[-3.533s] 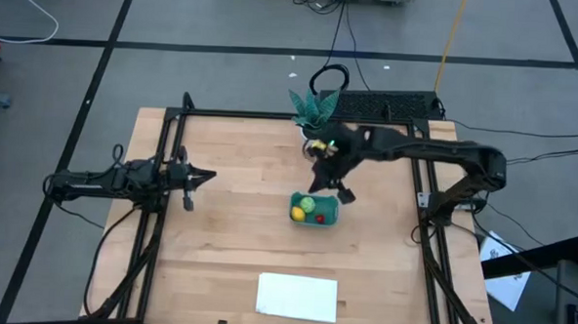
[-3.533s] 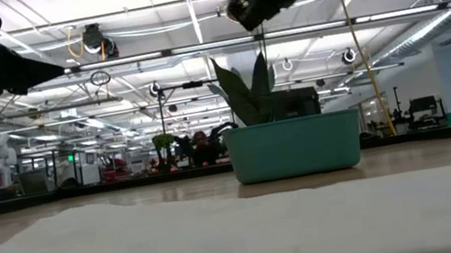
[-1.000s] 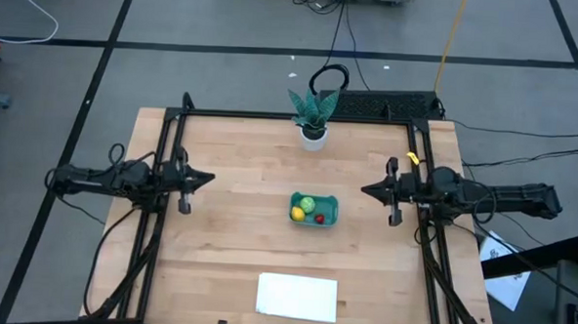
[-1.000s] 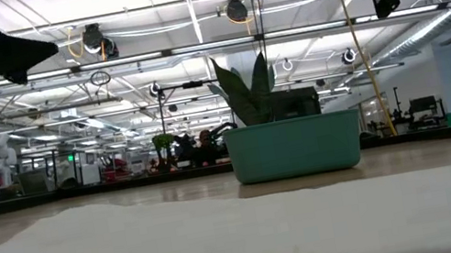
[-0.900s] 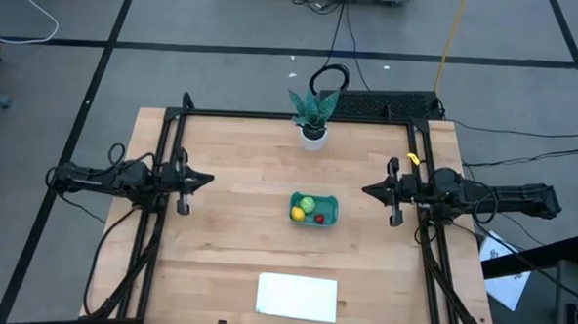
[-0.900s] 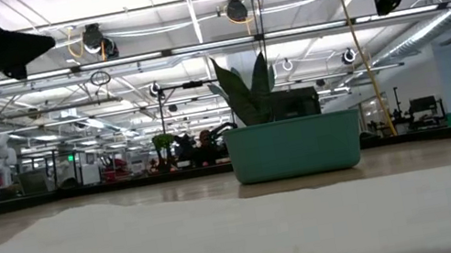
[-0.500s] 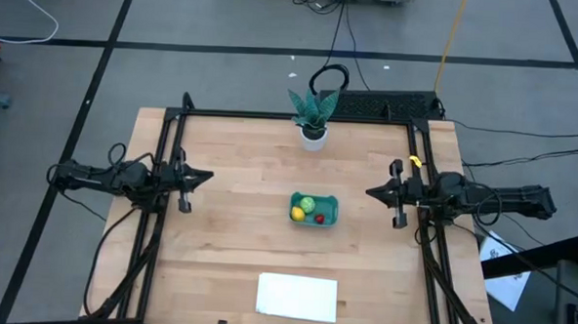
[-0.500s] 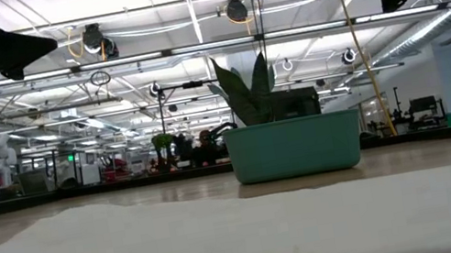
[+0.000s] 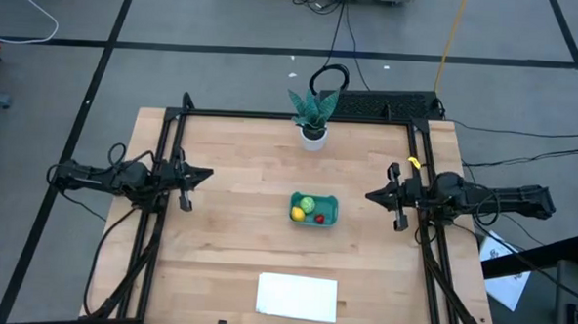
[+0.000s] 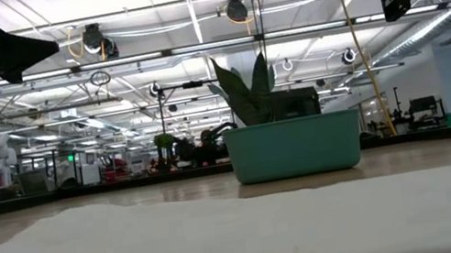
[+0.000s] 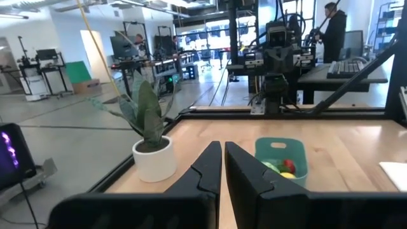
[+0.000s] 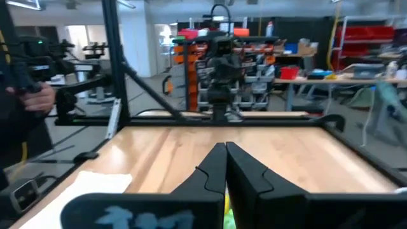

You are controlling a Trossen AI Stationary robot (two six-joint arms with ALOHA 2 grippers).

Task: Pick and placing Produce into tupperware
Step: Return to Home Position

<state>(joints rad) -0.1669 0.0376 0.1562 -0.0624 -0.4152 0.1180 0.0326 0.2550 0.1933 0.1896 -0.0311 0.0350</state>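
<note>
Table (image 9: 228, 208): pale wood planks, smooth, rectangular, ringed by a black metal frame (image 9: 291, 117). The floor around it is grey, crossed by dark lines.

Room beyond: open workshop with a white ceiling hung with pipes and lamps, plus benches and racks of gear. A person (image 11: 332, 25) in dark clothes stands at a far desk.

Tub (image 9: 332, 205): teal plastic, shallow, rounded corners, near the table's middle. Inside it lie the yellow lemon (image 9: 297, 213), oval; the round green piece (image 9: 308, 203) just beside it; and the small red piece (image 9: 319, 218) alongside.

Plant (image 9: 313, 106): stiff pointed leaves in a round white pot (image 9: 314, 136), at the far edge.

White sheet (image 9: 297, 296): flat, rectangular, at the near edge.

Left gripper (image 9: 208, 175): dark, at the left side, well apart from the tub, fingers pressed together.

Right gripper (image 9: 369, 196): dark, at the right side, also well apart from the tub, fingers pressed together.
</note>
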